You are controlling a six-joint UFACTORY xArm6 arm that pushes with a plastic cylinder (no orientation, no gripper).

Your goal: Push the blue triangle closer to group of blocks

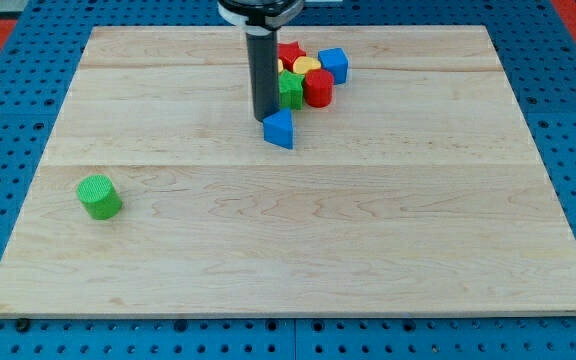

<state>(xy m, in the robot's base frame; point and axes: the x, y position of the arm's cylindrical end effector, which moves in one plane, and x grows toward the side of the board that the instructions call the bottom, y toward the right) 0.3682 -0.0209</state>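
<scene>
The blue triangle (279, 129) lies on the wooden board (288, 240) just below a group of blocks near the view's top centre. The group holds a green block (290, 90), a red cylinder (319, 88), a yellow block (306, 66), a red star (289, 53) and a blue cube (334, 65). My tip (265, 119) is at the blue triangle's upper left edge, touching or nearly touching it, and just left of the green block. A small gap separates the triangle from the green block.
A green cylinder (99, 196) stands alone at the view's left. The board rests on a blue pegboard (8, 150) that surrounds it on all sides.
</scene>
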